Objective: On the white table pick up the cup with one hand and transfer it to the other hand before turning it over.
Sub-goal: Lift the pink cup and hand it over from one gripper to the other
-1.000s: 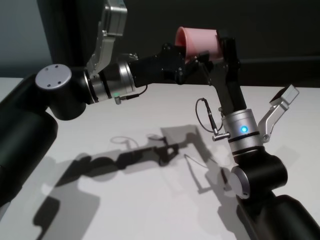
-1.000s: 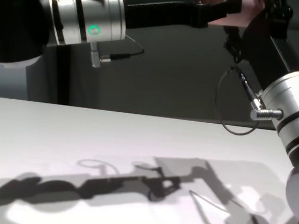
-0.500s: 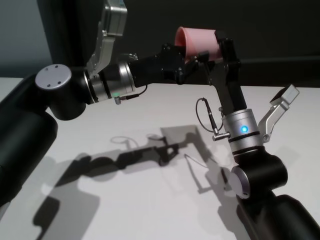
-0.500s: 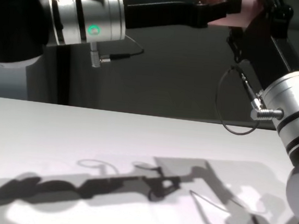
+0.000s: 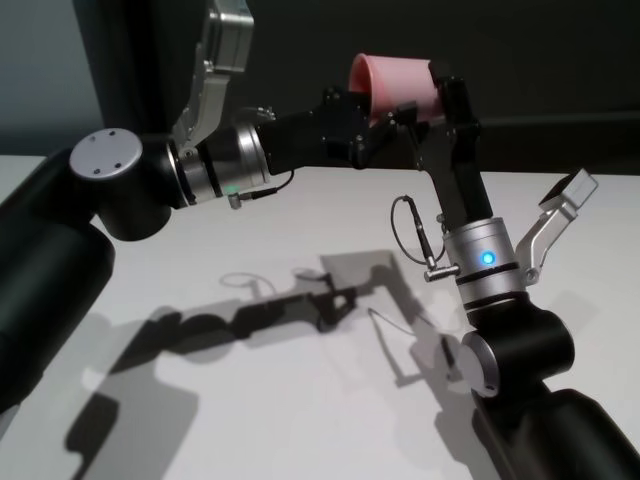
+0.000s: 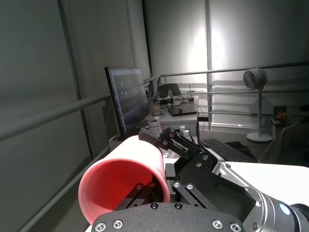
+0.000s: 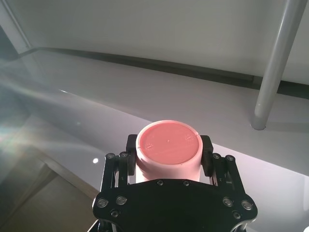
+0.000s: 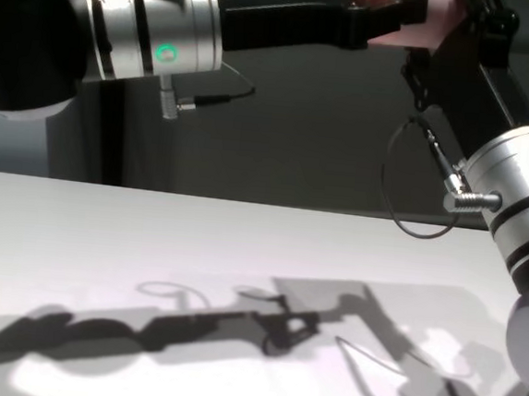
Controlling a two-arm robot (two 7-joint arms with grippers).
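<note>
Above the white table (image 5: 300, 420); both pincers (image 5: 375, 120) (image 7: 168, 159) clasp the cup (image 5: 395, 88).

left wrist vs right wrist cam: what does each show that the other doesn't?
Left wrist only: the cup's open mouth, the left hand shut on its rim, a monitor and a fan behind.
Right wrist only: the cup's flat closed base and a grey post.
Both: the pink cup held in the air, with the right hand shut on its sides.
</note>
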